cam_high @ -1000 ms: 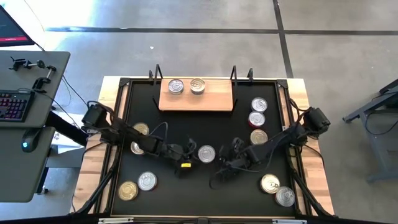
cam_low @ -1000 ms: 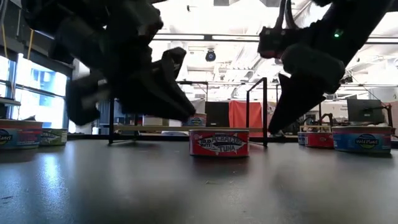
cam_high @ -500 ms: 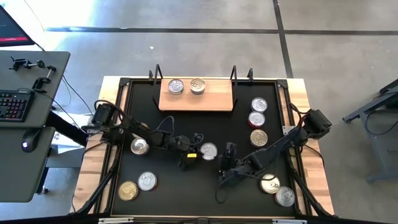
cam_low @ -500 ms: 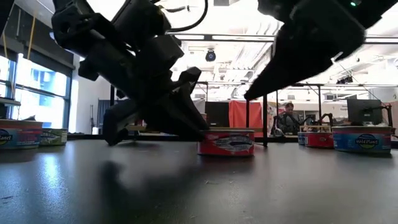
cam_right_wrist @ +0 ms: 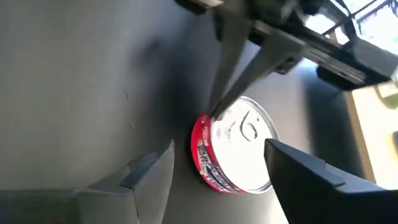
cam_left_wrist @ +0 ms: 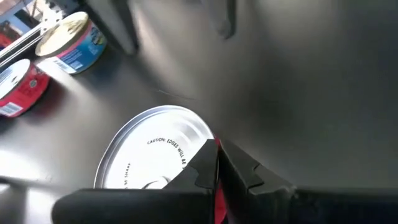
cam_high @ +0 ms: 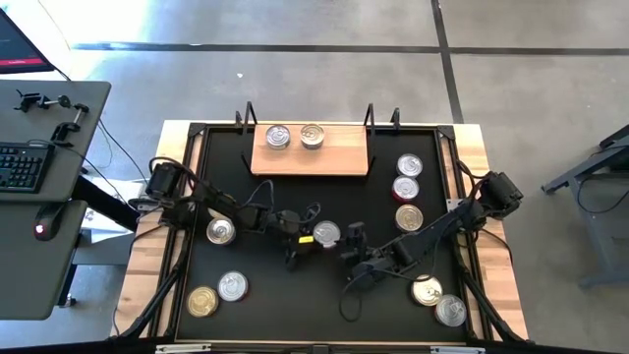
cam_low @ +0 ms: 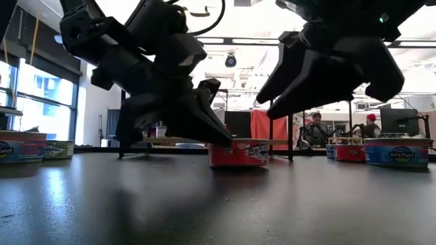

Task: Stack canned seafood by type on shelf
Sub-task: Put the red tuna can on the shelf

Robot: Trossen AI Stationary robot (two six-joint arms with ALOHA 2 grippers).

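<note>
Left jaws closed, empty, tips touching rim of red-sided can at bench centre. Right jaws open, spread just beside same can, not gripping. Shelf beyond this can at bench's far edge, carrying two cans side by side. Other cans scattered left and right of red-sided can.

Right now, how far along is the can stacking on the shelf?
Early. Done: a silver-lidded and a gold-lidded can sit side by side on the shelf, not stacked. In hand: the left gripper, shut, touches the rim of the red-labelled can mid-table, and the open right gripper faces it from the other side. Left: that can plus nine more on the black tabletop.
</note>
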